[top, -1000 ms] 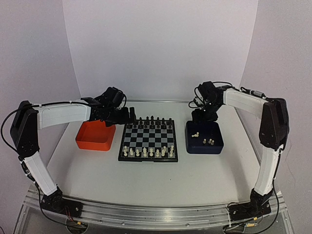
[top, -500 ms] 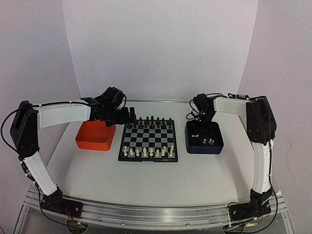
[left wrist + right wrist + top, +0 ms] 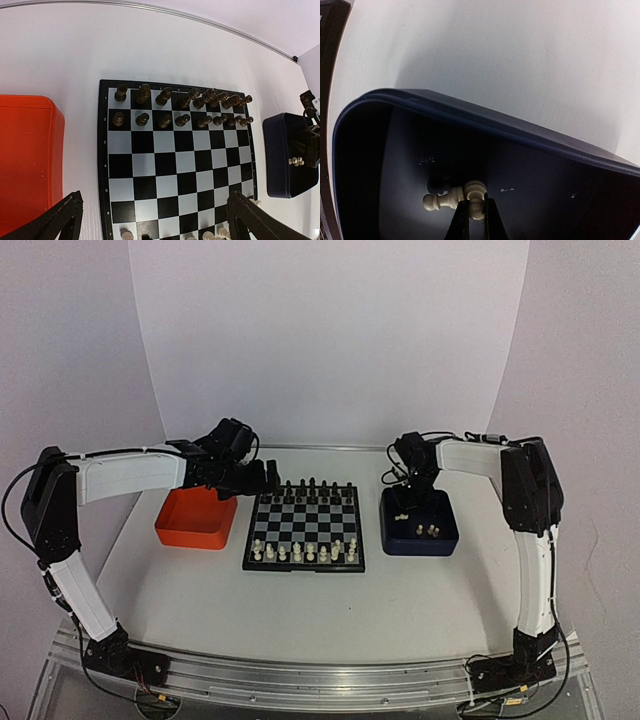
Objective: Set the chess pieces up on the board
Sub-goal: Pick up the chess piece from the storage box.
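Note:
The board [image 3: 305, 525] lies mid-table, black chessmen [image 3: 312, 486] on its far rows and cream-white chess pieces [image 3: 300, 552] on its near rows. Further white pieces [image 3: 428, 530] lie in the dark blue tray [image 3: 420, 550] to its right. My right gripper [image 3: 403, 504] reaches down into that tray. In the right wrist view it [image 3: 476, 210] is shut on one white piece [image 3: 476, 192], and another piece [image 3: 440, 199] lies on its side against it. My left gripper [image 3: 262, 478] hovers open over the board's far left corner; its fingers [image 3: 55, 222] hold nothing.
An orange tray [image 3: 195, 520] stands left of the board, under my left arm. The blue tray [image 3: 287, 155] shows at the right edge of the left wrist view. White walls close in the table at the back and sides.
My right arm has swung left and lowered into the blue tray, and its jaws have closed on a white piece. The left arm has stayed where it was.

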You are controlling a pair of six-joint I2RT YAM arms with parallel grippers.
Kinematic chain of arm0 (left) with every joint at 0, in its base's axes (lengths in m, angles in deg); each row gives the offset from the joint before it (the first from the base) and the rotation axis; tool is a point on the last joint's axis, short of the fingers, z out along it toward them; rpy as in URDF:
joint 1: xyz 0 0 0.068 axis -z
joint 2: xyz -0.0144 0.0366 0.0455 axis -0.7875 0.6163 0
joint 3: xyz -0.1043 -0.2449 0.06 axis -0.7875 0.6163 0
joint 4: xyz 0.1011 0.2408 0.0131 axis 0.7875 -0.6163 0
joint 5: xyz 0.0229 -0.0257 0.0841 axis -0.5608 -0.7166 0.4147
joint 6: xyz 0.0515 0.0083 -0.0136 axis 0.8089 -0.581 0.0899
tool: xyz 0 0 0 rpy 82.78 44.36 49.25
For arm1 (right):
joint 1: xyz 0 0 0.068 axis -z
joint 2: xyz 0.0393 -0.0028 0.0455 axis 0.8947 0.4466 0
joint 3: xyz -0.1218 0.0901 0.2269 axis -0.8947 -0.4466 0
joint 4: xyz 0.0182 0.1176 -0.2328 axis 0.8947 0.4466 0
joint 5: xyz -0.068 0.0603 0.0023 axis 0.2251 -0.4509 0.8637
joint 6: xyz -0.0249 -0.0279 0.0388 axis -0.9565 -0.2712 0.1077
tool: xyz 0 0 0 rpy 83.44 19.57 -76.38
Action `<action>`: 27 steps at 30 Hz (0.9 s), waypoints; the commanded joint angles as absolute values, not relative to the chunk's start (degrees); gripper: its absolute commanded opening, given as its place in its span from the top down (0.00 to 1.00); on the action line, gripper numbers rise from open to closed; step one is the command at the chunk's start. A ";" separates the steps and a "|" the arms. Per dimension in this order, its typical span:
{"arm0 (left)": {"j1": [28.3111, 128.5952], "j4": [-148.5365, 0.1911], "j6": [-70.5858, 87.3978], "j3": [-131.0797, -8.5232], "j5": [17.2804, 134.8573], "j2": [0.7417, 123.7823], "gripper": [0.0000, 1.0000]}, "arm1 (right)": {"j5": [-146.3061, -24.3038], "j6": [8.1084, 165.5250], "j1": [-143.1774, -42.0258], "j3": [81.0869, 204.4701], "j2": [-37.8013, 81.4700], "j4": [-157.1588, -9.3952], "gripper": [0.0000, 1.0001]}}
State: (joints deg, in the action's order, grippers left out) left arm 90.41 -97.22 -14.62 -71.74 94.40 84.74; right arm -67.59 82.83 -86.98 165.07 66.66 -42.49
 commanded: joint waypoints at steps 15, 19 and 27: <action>90.10 -91.87 -10.26 -71.91 90.12 82.64 0.00 | -65.30 85.56 -87.03 160.13 49.58 -43.32 1.00; 90.11 -87.53 -7.46 -71.62 84.04 82.36 0.00 | -72.83 90.35 -87.13 159.58 45.45 -43.38 1.00; 90.10 -83.30 -5.90 -70.65 78.93 81.45 0.00 | -86.37 84.72 -96.35 165.06 46.94 -43.93 1.00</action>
State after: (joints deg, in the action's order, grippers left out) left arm 90.37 -87.55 -7.48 -71.74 81.57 84.74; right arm -78.64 88.59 -89.06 161.08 45.32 -43.55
